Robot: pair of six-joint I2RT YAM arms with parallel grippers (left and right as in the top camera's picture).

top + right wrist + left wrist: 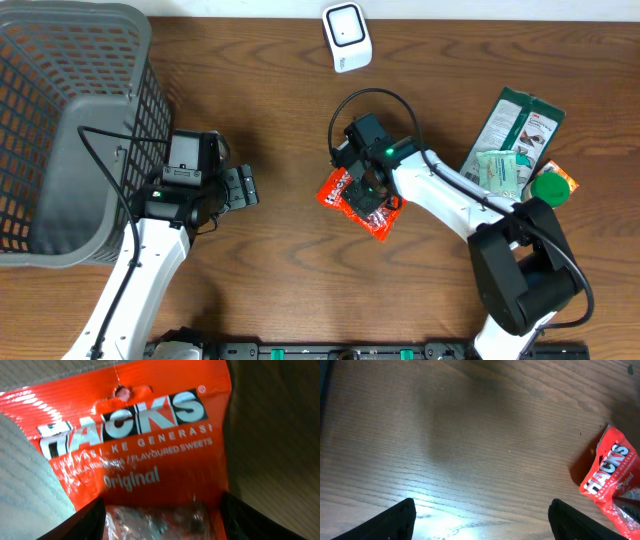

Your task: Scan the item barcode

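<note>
The item is a red "Hacks Original" sweets bag [343,193] lying flat on the wooden table, just right of centre. My right gripper [368,190] hangs low over it, pointing down. In the right wrist view the bag [150,425] fills the frame, and the right gripper [162,510] stands open with its black fingers over the bag's clear lower window. No barcode shows on this face. My left gripper [245,187] hovers open over bare wood to the left. Its wrist view shows the left gripper [482,512] empty, with the bag [612,480] at the right edge.
A white scanner [347,36] stands at the table's back edge, centre. A grey mesh basket [100,60] fills the far left. Green packets [520,125], a small pale sachet [500,168] and a green-lidded item [550,186] lie at the right.
</note>
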